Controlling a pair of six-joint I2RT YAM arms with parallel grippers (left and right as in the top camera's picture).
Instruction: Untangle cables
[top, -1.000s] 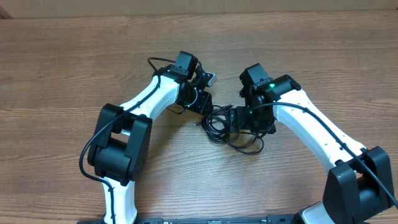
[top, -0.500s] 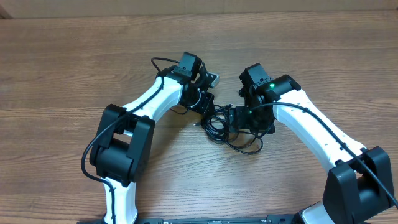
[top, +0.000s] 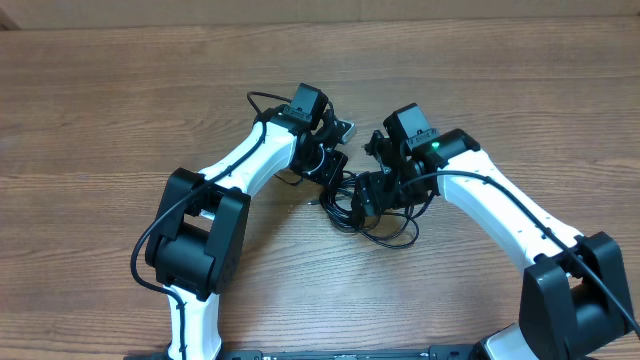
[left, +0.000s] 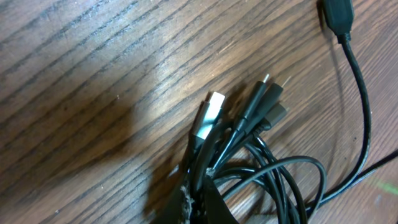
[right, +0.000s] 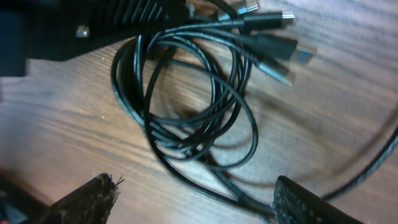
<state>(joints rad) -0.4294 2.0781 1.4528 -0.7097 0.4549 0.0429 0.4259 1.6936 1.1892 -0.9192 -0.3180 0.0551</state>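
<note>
Overhead view: the cables (top: 352, 212) lie bunched on the table (top: 120, 100) between the two arms, with loose loops spreading toward the robot's base. The left pincer (top: 333, 165) sits at the upper left edge of the bunch. The right pincer (top: 372, 192) sits over its right side.

Left wrist view: the left pincer (left: 198, 206) is closed. Several cords run together into its dark tips, so it appears clamped on the bundle just behind the plugs (left: 210, 113). The plug ends fan out beyond the tips, up and to the right in this view. One separate cord (left: 364, 118) runs past on the right and is not gripped.

Right wrist view: the right pincer (right: 196, 199) stands wide apart and holds nothing. The coiled loops (right: 163, 138) lie flat just ahead of its fingertips (right: 93, 200), with the gripped plug end at the far side.

Judgement: the right arm is the nearer one to the free loops. The bundle's long axis runs from the left pincer's grip toward the right pincer. The coming move therefore calls for the right pincer to descend on a single loop and draw it away from the held end.
</note>
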